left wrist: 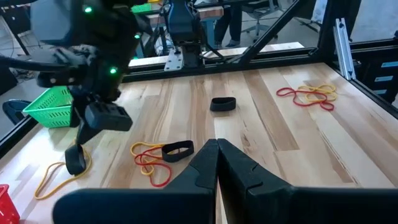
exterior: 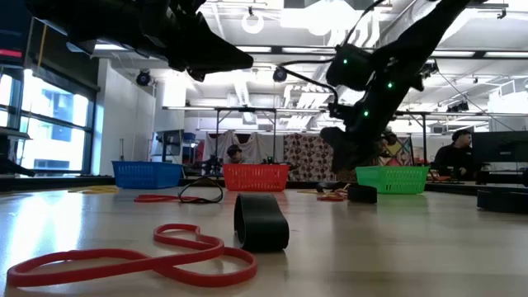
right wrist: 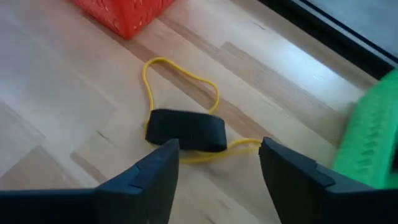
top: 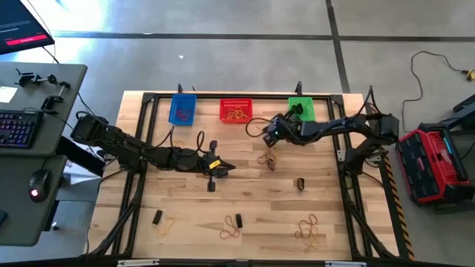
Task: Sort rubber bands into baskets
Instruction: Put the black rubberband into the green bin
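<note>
- Right gripper (right wrist: 217, 165) hung just above the table between the red basket (top: 236, 110) and the green basket (top: 300, 108), fingers spread wide, nothing held.
- Directly ahead of it in the right wrist view: a short thick dark band (right wrist: 186, 130) lying flat on a thin yellow band (right wrist: 180, 78), the two touching.
- My read on the dark band: light, rubbery, stiff enough to keep its oval shape. I'd have pinched it across the short width, one finger on each long side.
- The yellow loop looked floppy and thin; it could easily snag and ride up with the dark one.
- Left gripper (left wrist: 217, 163) sat over mid-table, fingers pressed together, empty as far as I could tell.
- Near the left gripper: another dark band (left wrist: 177, 149) tangled with red and yellow loops (left wrist: 149, 160), and one more dark band (left wrist: 222, 104) farther off.
- More loose bands lay along the near edge of the table (top: 185, 208); the blue basket (top: 182, 109) already held some.
</note>
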Motion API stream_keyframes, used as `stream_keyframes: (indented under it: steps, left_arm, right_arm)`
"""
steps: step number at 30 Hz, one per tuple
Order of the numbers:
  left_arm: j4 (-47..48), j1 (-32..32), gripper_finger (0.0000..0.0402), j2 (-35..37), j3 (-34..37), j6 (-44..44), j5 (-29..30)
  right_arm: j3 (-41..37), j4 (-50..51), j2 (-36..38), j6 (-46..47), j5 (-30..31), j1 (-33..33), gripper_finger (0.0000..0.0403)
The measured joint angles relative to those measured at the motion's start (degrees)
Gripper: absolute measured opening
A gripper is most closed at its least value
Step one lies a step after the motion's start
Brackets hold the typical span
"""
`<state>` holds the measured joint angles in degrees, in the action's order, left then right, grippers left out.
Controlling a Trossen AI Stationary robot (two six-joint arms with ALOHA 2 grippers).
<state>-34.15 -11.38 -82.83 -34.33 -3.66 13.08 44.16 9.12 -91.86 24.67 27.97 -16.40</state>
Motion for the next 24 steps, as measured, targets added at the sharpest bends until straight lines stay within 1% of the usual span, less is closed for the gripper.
stream_keyframes:
  steps: [4,6,12,15,17,19,24]
  left_arm:
    - [0.02,0.0,0.0,0.0,0.0,0.0,0.0]
    - [0.02,0.0,0.0,0.0,0.0,0.01,0.0]
    - [0.64,0.0,0.0,0.0,-0.02,0.04,0.0]
    - [1.1,0.0,0.0,0.0,-0.04,0.45,-0.02]
    - [1.39,0.0,0.0,0.0,-0.04,0.48,-0.02]
    - [1.55,0.0,0.0,-0.01,-0.04,0.49,-0.02]
    - [1.69,0.0,0.0,-0.04,-0.04,0.62,-0.02]
  right_arm:
    - [0.0,-3.29,-1.81,-3.2,-4.61,-2.88,0.0216]
    - [0.0,-4.25,-2.99,-4.21,-5.86,-4.09,0.0216]
    - [0.0,-6.93,-6.84,-4.62,-7.4,-6.93,0.0215]
    - [0.02,-8.49,-7.93,-4.84,-8.05,-7.28,0.0204]
    - [0.02,-9.41,-8.35,-5.63,-8.06,-7.25,0.0183]
    - [0.02,-10.15,-8.41,-5.75,-8.27,-7.17,0.0152]
    - [0.0,-11.85,-8.46,-7.16,-8.54,-7.11,0.0048]
